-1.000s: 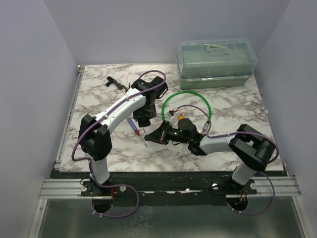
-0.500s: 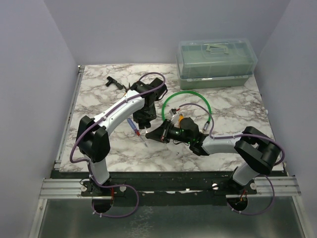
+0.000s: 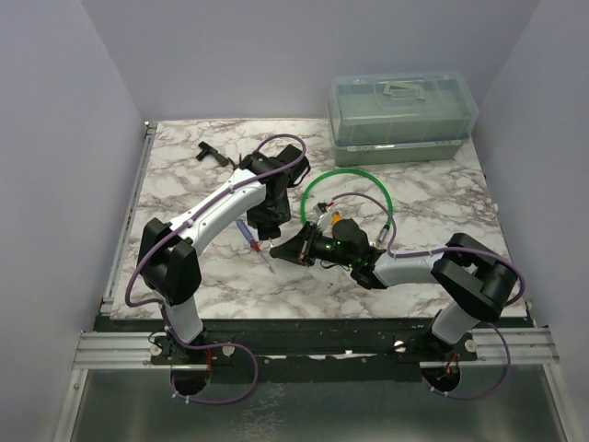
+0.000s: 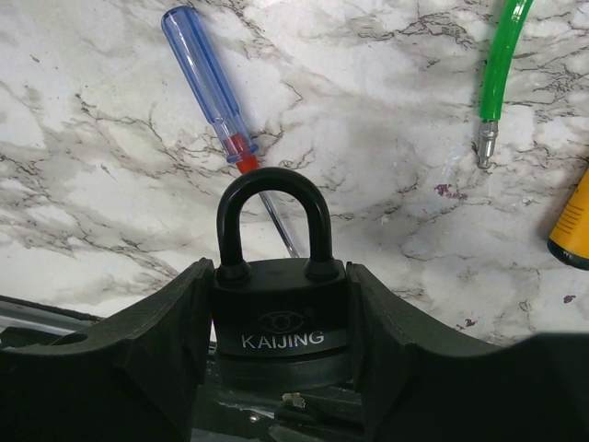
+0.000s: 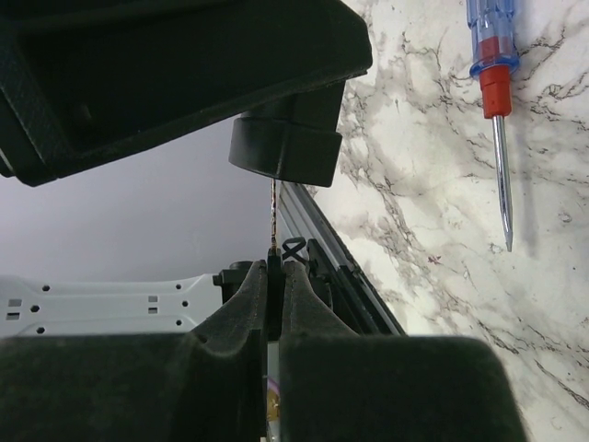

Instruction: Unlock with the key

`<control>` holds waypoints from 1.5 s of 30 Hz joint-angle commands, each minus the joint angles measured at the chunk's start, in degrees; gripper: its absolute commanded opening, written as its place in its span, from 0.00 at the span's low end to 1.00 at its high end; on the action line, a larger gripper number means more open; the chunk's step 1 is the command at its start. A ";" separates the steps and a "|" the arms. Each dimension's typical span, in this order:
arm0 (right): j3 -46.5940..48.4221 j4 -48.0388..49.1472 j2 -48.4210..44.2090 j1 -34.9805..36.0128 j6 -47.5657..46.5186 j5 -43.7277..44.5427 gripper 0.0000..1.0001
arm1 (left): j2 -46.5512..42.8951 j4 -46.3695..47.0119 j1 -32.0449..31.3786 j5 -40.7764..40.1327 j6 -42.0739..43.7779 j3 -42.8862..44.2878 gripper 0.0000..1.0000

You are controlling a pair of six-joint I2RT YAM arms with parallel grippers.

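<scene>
Padlock (image 4: pixel 281 318) within left gripper (image 4: pixel 279 281), key (image 5: pixel 273 216) at its base, screwdriver (image 4: pixel 207 87) beside.

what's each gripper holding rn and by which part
Left gripper clamps the black padlock by the two sides of its body. Right gripper pinches the key by its rear end, tip at the padlock's underside.

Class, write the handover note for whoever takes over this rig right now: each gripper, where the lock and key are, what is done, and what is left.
Left gripper: clamped on the padlock, which is held off the table. The shackle is shut.
Right gripper: shut on the key, whose blade points at the padlock's underside.
Done: both are picked up and the key tip is at the lock's base. Whether it has entered the keyhole cannot be told.
Left: seat the key, turn it and free the shackle.
The screwdriver lies on the table, not in use.
</scene>
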 commanded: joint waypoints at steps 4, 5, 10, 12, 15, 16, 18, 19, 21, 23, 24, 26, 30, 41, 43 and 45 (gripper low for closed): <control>0.39 1.81 0.43 0.20 -0.11 0.50 0.00 | -3.11 0.77 -0.76 1.54 -0.87 -0.40 0.00; 0.49 1.74 0.44 0.20 -0.11 0.50 0.00 | -3.17 0.89 -0.74 1.63 -0.91 -0.52 0.00; 1.05 1.33 0.52 0.20 0.04 0.65 0.00 | -3.78 1.70 -0.92 1.98 -1.13 -1.01 0.00; 1.33 1.29 0.43 0.20 0.23 0.70 0.00 | -4.07 2.16 -0.94 2.15 -1.13 -1.26 0.00; 1.77 1.37 0.42 0.20 0.28 0.35 0.00 | -4.75 3.06 -1.14 2.35 -1.18 -1.81 0.00; 1.93 1.32 0.27 0.20 0.24 0.29 0.00 | -5.13 3.48 -1.18 2.42 -1.21 -2.11 0.00; 2.23 1.14 0.15 0.20 0.12 0.30 0.00 | -5.80 4.35 -1.32 2.66 -1.22 -2.61 0.00; 2.32 1.07 -0.01 0.12 0.06 0.28 0.00 | -6.17 4.83 -1.45 2.89 -1.25 -2.97 0.00; 2.62 0.71 -0.30 0.04 -0.02 0.28 0.00 | -7.00 6.05 -1.52 3.48 -1.07 -3.68 0.00; 2.70 0.83 -0.52 -0.21 -0.02 0.21 0.00 | -7.91 7.30 -1.68 3.99 -1.05 -4.53 0.00; 2.75 0.93 -0.73 -0.31 -0.09 0.25 0.00 | -8.26 7.71 -1.66 4.02 -1.14 -4.87 0.00; 2.95 0.73 -0.92 -0.49 -0.19 0.30 0.00 | -9.05 8.67 -1.76 4.23 -1.27 -5.55 0.00; 3.87 0.38 -0.95 -0.68 -0.29 0.07 0.00 | -10.12 9.85 -1.75 4.59 -1.89 -6.56 0.00; 4.62 -1.86 -2.59 -1.11 -0.10 4.78 0.00 | -11.01 10.40 -1.77 4.12 -5.59 -8.45 0.00; 4.56 -1.98 -2.84 -1.16 0.42 5.96 0.00 | -11.24 10.68 -1.77 4.19 -6.56 -8.83 0.00; 4.51 -1.96 -3.01 -1.20 1.09 6.76 0.00 | -11.66 11.25 -1.73 4.09 -7.47 -9.32 0.00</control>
